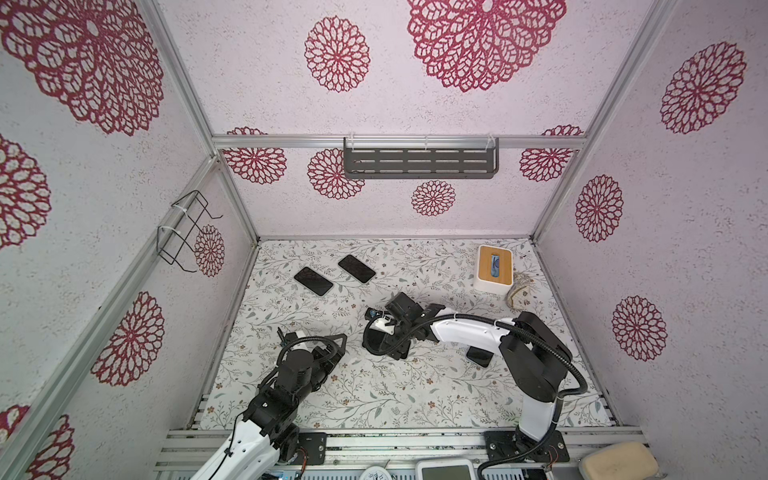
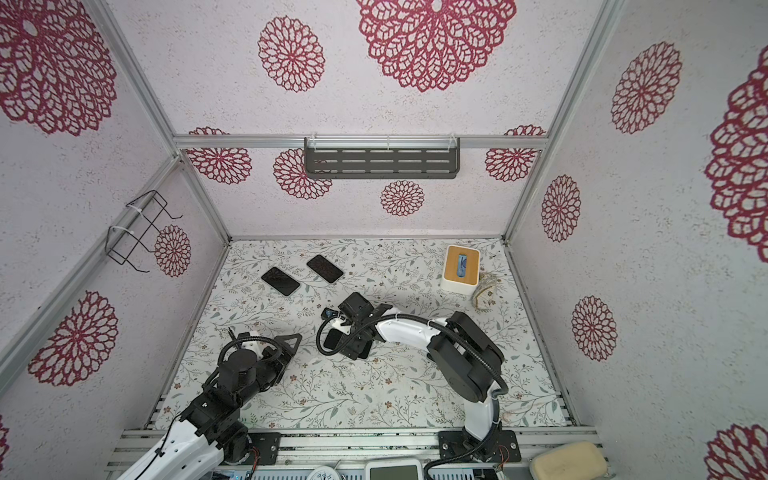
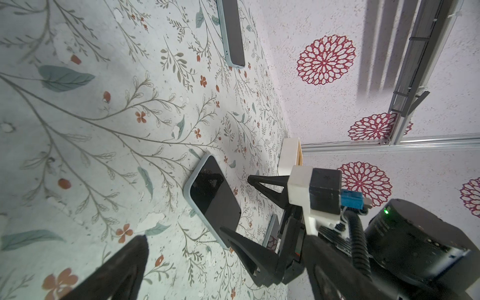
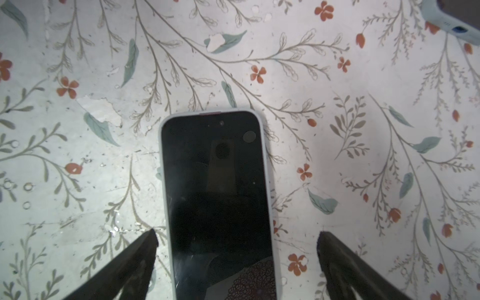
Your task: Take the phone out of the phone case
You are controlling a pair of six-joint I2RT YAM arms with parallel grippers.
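A black phone (image 4: 218, 194) lies screen up on the table, still inside its pale blue-white phone case (image 4: 269, 181). My right gripper (image 4: 237, 241) hangs just above its near end, open, with one finger on each side of the case and touching neither. The left wrist view shows the same phone (image 3: 213, 200) between the right gripper's spread fingers (image 3: 254, 181). In both top views the right gripper (image 1: 409, 332) covers most of that phone (image 2: 332, 341). My left gripper (image 1: 341, 345) is open and empty, low over the table to the left of the phone.
Two more dark phones (image 1: 313, 281) (image 1: 356, 268) lie at the back left. Another dark flat thing (image 1: 478, 355) lies under the right arm. A white tissue box with a wooden lid (image 1: 493, 269) and a rope bundle (image 1: 519, 291) stand at the back right.
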